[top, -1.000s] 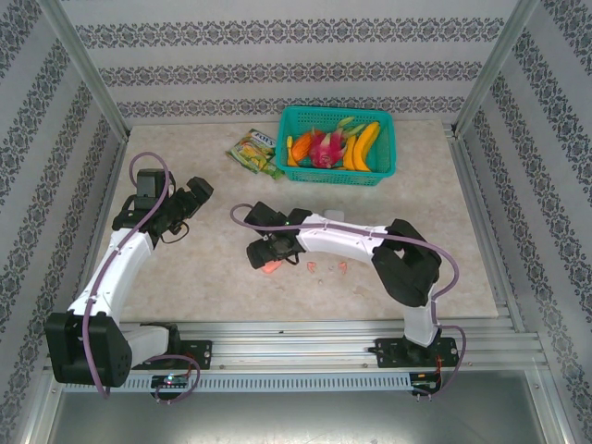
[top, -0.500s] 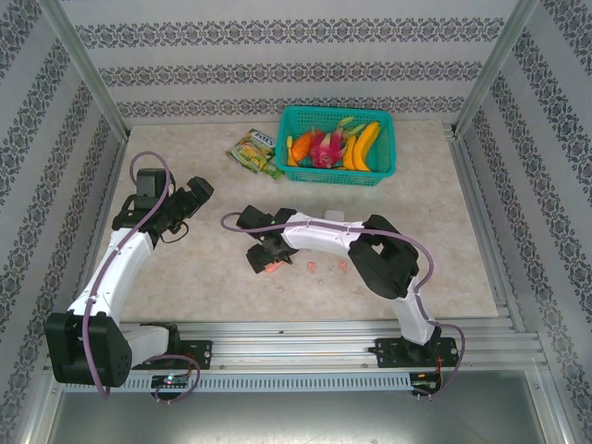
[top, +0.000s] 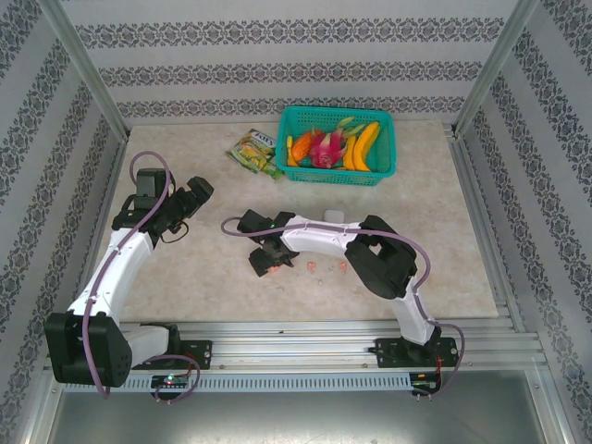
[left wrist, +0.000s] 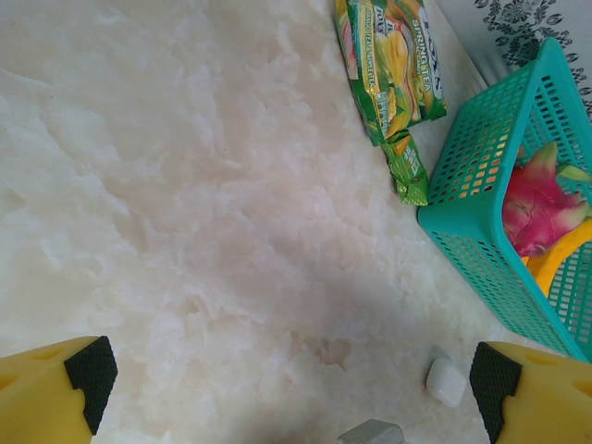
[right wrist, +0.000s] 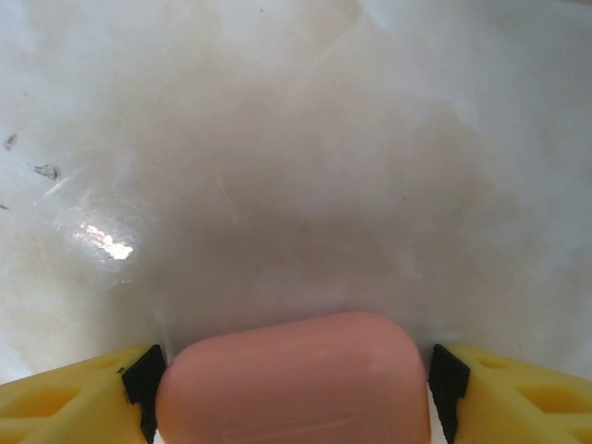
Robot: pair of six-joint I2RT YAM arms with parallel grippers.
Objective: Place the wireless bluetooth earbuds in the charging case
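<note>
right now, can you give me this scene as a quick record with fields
left gripper: open, above bare table
right gripper: jaws either side of the pink case; contact unclear
earbuds: tiny pieces loose on the table, beside the pink case
white case: on the table, short of the basket
basket: teal, fruit inside, far side of the table
snack packet: flat, by the basket's left end

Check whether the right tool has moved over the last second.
Yes, slightly. In the top view the right tool has shifted away from the basket, toward the bottom of the picture, and now straddles the pink case.
</note>
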